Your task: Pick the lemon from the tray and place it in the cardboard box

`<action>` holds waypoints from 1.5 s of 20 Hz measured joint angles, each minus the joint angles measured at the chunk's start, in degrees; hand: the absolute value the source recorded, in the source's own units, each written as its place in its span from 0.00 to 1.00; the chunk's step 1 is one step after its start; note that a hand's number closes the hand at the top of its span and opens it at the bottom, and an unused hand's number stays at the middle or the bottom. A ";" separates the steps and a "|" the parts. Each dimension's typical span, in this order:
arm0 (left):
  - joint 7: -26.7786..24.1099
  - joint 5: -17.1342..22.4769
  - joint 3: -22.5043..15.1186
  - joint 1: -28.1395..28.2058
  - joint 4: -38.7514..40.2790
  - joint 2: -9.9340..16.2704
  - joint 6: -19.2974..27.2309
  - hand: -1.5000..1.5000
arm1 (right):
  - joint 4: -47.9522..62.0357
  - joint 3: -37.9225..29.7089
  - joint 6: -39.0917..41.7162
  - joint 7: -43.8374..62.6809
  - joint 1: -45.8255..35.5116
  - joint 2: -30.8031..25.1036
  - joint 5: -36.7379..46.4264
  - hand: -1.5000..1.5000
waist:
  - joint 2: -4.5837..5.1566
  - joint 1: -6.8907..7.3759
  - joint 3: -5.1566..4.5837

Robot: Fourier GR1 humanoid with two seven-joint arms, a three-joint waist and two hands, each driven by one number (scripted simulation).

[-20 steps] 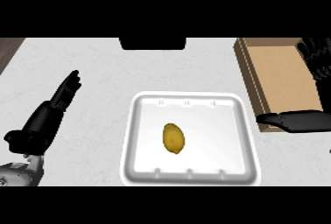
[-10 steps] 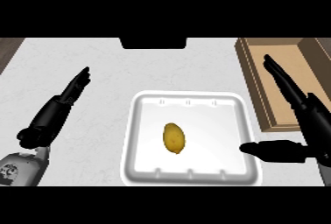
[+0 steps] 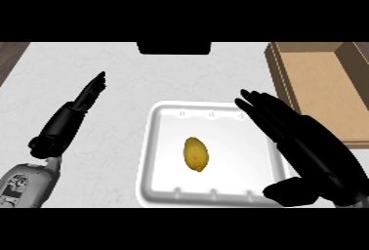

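White table (image 3: 144, 73). Cardboard box (image 3: 324, 83) at right edge. White tray (image 3: 162, 146) centre. Right robot hand (image 3: 310, 146) over tray's right rim, fingers straight, holding nothing. Left robot hand (image 3: 69, 119) left, fingers straight. Lemon (image 3: 195, 154) mid-tray, untouched.

The lemon (image 3: 196, 154) is left uncovered at the middle of the white tray (image 3: 162, 161), with bare tray floor all round it, so it can be approached from above. The tray's right side is overhung by the right hand (image 3: 310, 151) (fingers straight, thumb spread toward the near rim). The cardboard box (image 3: 328, 88) is open-topped at the far right, its raised wall to be cleared. The left hand (image 3: 75, 114) is kept apart on the bare counter (image 3: 144, 78).
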 measured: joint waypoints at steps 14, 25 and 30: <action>0.80 -0.85 1.27 -0.07 -0.43 -1.21 -1.03 0.50 | 6.46 14.72 18.69 30.78 -16.76 23.07 1.64 0.00 | -0.12 -0.03 0.09; -0.12 -1.23 3.41 0.89 -0.45 -1.39 -3.05 0.50 | 16.42 17.24 19.95 31.94 -15.91 31.94 7.93 0.00 | -0.06 -0.38 0.18; 0.19 -2.42 3.70 1.13 -1.28 -2.22 -3.06 0.50 | 20.40 15.89 20.84 30.30 -15.66 33.78 12.18 0.00 | -0.03 -0.37 0.20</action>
